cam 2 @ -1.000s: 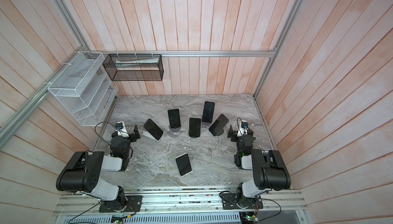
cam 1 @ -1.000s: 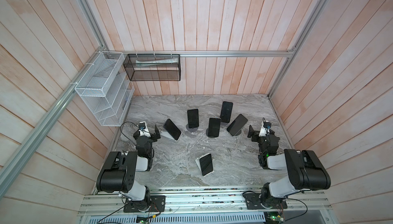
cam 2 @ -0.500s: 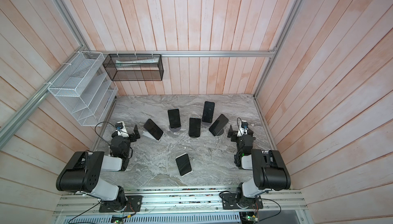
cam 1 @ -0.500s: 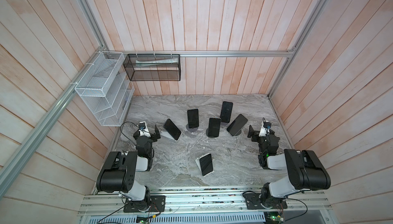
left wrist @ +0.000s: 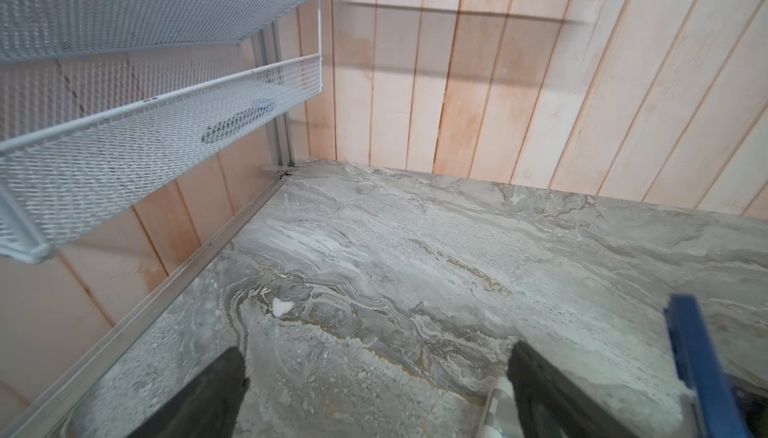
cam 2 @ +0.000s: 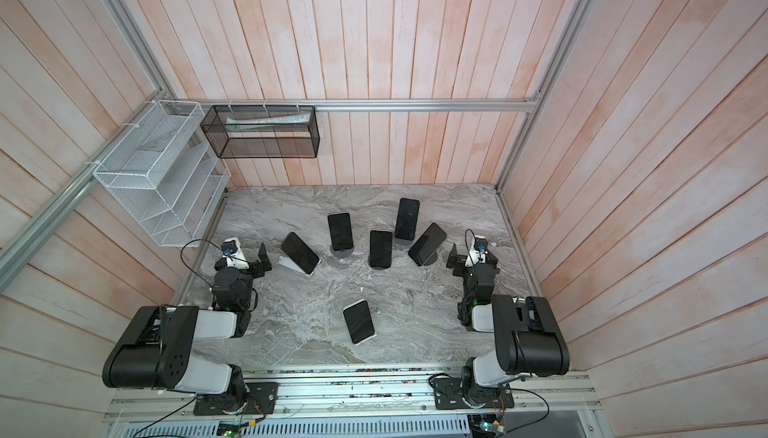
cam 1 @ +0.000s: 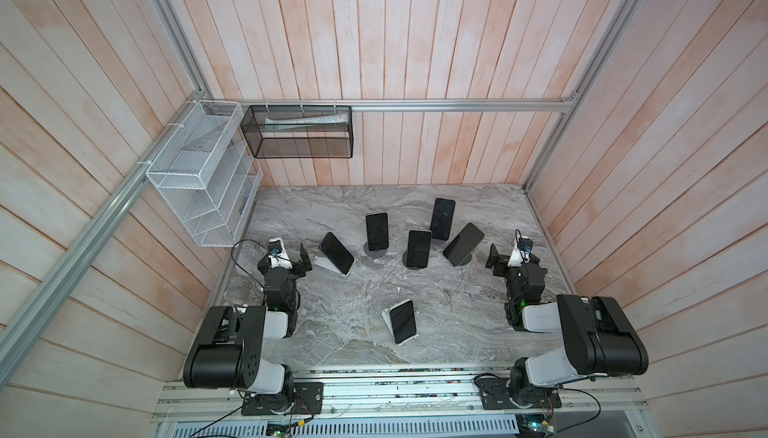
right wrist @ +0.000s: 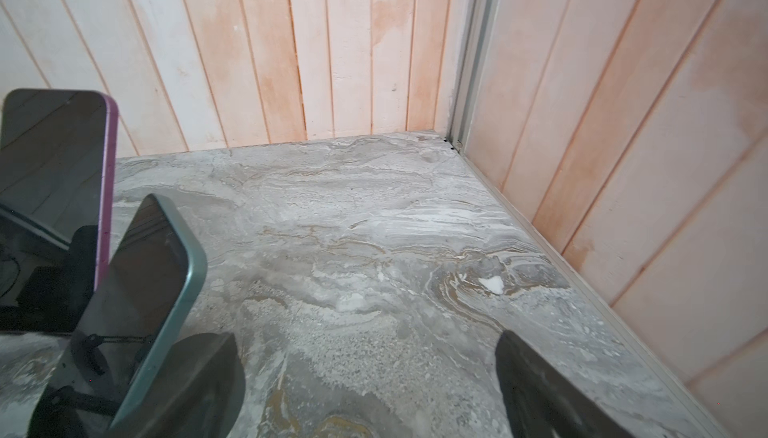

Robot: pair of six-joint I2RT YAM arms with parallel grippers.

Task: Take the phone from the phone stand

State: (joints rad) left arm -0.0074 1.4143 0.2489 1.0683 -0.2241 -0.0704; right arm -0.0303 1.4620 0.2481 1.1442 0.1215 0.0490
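Note:
Several dark-screened phones each lean on a phone stand on the marble table (cam 1: pixel 353 290). The leftmost phone (cam 1: pixel 336 252) rests on a white stand next to my left gripper (cam 1: pixel 286 262). The rightmost phone (cam 1: pixel 463 244) sits on a dark stand (cam 1: pixel 464 260) near my right gripper (cam 1: pixel 513 259). One phone (cam 1: pixel 402 321) stands alone near the front. Both grippers hover low and open, holding nothing. In the right wrist view a teal-edged phone (right wrist: pixel 141 274) and a purple-edged phone (right wrist: pixel 54 157) stand beside my gripper (right wrist: pixel 365 365). A blue phone edge (left wrist: pixel 698 373) shows beside my left gripper (left wrist: pixel 374 373).
A white mesh shelf rack (cam 1: pixel 199 178) hangs on the left wall above my left arm. A black mesh basket (cam 1: pixel 299 132) hangs on the back wall. Wood-panel walls close in the table on three sides.

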